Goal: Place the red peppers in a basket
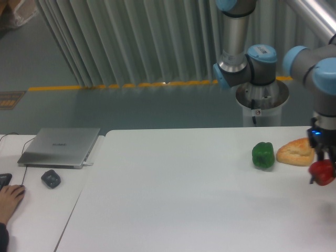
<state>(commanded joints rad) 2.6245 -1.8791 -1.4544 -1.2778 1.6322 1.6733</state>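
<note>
Though partly cut by the right edge of view, red pepper (323,172) shows as small, glossy, rounded, bright red with a darker underside, a short dark stem poking out at its lower left. Hangs clear of the white table (178,199), above the table's right edge, pinched from above by the gripper (324,164). Dark fingers (316,154) closed against its top; only the left finger seen plainly, the other near the picture's edge and hard to make out. Small blue light glowing on the gripper body just above.

Just left of the pepper and lying on the table: a pale golden bread roll (295,152), elongated, crusty. Close beside the roll on its left, touching or nearly so: a green pepper (263,155), about the same size as the red one, glossy, upright, lobed.

Above the gripper, grey arm link with a light blue joint cap (327,79) rising out of view; further arm joints (247,63) behind the table, over a round metal base (261,100).

Far left, well apart from the peppers: closed silver laptop (60,147) on a separate white desk, a dark mouse-like object (51,179) just in front of it, a person's hand (9,199) resting at the left edge, a thin cable (16,137) trailing beside the laptop.

Behind everything, grey floor, a yellow floor line (105,86), pale ribbed curtain (131,37).
</note>
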